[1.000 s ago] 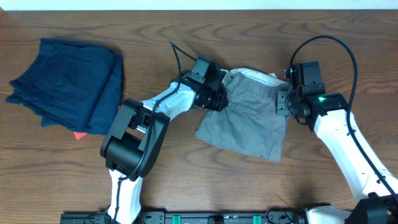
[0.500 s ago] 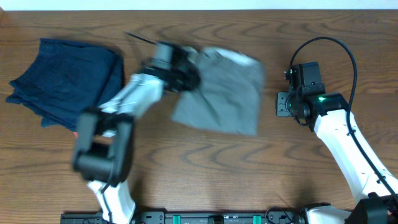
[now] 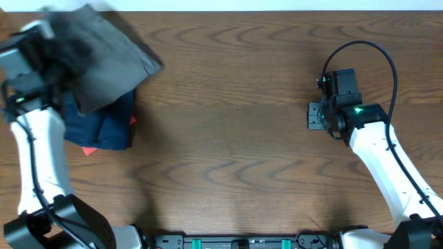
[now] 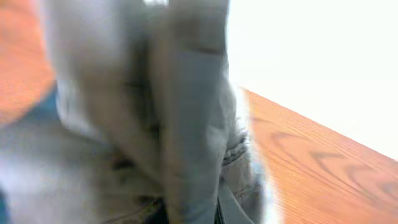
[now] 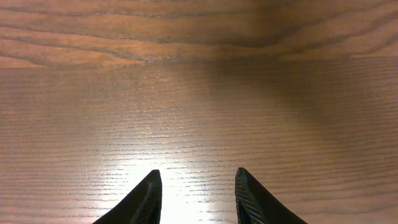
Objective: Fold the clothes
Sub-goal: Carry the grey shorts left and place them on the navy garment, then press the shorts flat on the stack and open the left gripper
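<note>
The clothes, grey shorts (image 3: 111, 55), hang blurred in the air at the table's far left corner, over the dark navy garment (image 3: 104, 124). My left gripper (image 3: 61, 36) is shut on the grey shorts; the cloth hides its fingers. In the left wrist view the grey shorts (image 4: 155, 112) fill most of the picture, with folds bunched at the left gripper (image 4: 193, 214). My right gripper (image 3: 315, 115) stands at the right side of the table, far from the shorts. In its own view the right gripper (image 5: 198, 173) is open over bare wood.
A small red thing (image 3: 88, 149) peeks out under the navy garment's near edge. The wooden table (image 3: 235, 138) stretches between the two arms. A pale wall (image 4: 323, 56) lies just beyond the table's far edge.
My left arm has swung fast from the table's middle to the far left corner, carrying the grey shorts over the navy garment. The right arm has not moved.
</note>
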You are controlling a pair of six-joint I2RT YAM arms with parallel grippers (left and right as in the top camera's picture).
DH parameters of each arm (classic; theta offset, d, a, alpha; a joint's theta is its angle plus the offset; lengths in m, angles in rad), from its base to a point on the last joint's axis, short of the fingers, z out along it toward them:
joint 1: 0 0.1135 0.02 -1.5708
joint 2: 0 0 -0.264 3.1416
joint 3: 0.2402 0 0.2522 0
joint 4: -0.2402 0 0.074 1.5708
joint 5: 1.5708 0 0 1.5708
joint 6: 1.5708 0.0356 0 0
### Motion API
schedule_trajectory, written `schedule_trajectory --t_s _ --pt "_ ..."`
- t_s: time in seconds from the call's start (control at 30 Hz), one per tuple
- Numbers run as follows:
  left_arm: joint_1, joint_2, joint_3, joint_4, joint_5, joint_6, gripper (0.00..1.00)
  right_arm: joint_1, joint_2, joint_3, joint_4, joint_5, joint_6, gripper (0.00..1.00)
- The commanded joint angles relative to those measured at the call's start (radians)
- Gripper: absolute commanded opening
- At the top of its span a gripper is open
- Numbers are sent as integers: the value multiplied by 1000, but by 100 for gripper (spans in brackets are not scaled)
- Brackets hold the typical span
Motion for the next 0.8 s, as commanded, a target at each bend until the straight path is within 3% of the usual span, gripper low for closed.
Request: schedule_trajectory --t_s 0.0,0.37,0.77 --pt "79 10 5 7 -24 21 6 -5 -14 0 0 0 14 37" --pt "155 61 0 1 -24 15 6 -5 -14 0 0 -1 14 37" --pt "154 49 1 215 22 7 6 -5 -14 0 -11 -1 14 38"
